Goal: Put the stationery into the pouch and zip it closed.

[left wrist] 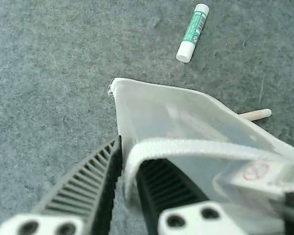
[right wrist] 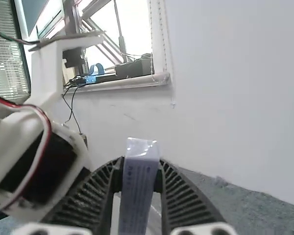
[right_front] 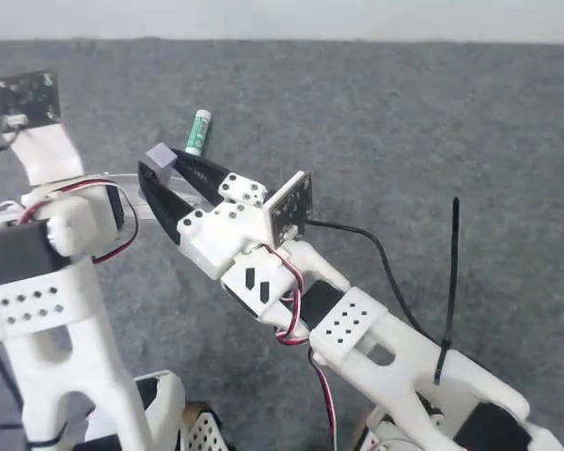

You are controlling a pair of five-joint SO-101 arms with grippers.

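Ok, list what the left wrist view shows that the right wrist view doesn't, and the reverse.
Left wrist view, not the right: the left tool clamped on the rim of the clear pouch, a glue stick lying on the carpet beyond it, and a pale stick end poking out past the pouch.
Right wrist view, not the left: the right tool gripping an eraser, the other arm's body, a white wall and a window.
Shared: the grey carpet.

the pouch (left wrist: 186,122) runs past the view's edge and hides most of a pale stick (left wrist: 257,114) behind it.
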